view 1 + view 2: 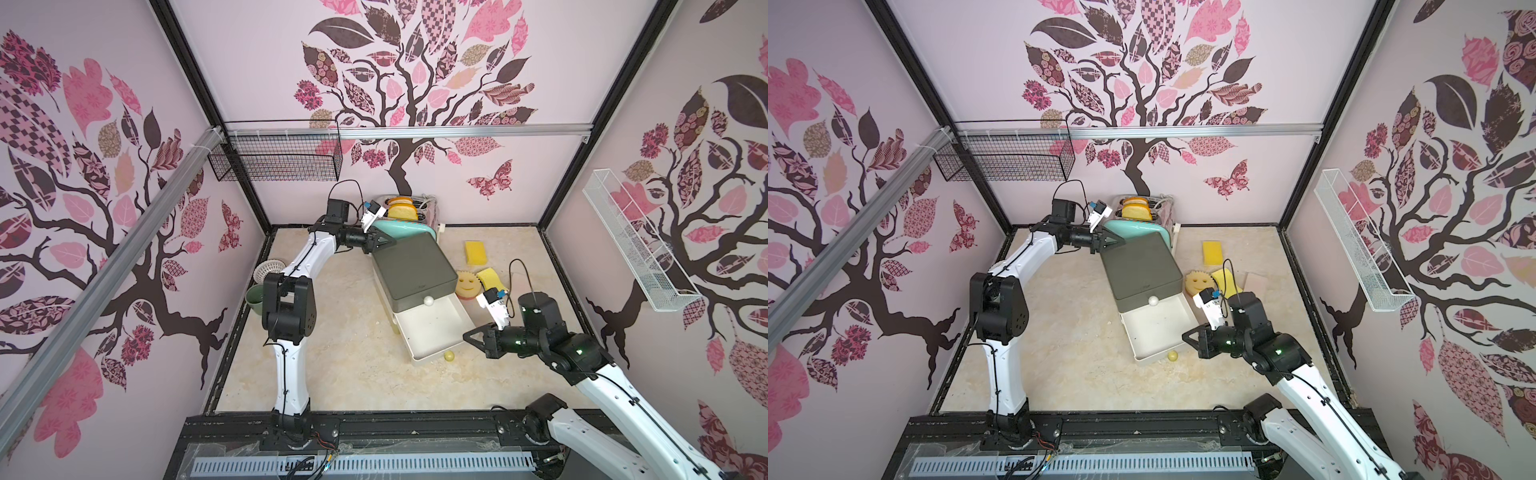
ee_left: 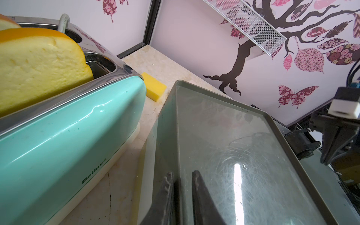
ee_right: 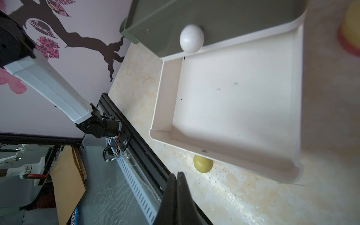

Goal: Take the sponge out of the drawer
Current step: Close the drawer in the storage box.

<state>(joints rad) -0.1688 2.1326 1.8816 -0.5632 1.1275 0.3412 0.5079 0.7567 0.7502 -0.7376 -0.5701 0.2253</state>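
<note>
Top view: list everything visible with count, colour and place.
cabinet: 1, grey-green, table centre
drawer: 1, white, pulled open, empty
knobs: 2, white on cabinet front, yellow-green on drawer
toaster: 1, mint, behind cabinet, bread inside
sponges: 3, yellow, right of cabinet: block, smiley, one partly hidden
wire basket: 1, black, back wall
mesh shelf: 1, white, right wall
cup: 1, green, left edge, beside white strainer
left gripper: 1, black, clamped on cabinet's rear rim
right gripper: 1, black, shut, empty, beside drawer

A mint toaster (image 1: 411, 227) stands by the back wall, bread (image 1: 402, 212) in its slots. A black wire basket (image 1: 274, 160) hangs above. A green cup (image 1: 253, 300) sits beside a small white basket (image 1: 269, 269).
</note>
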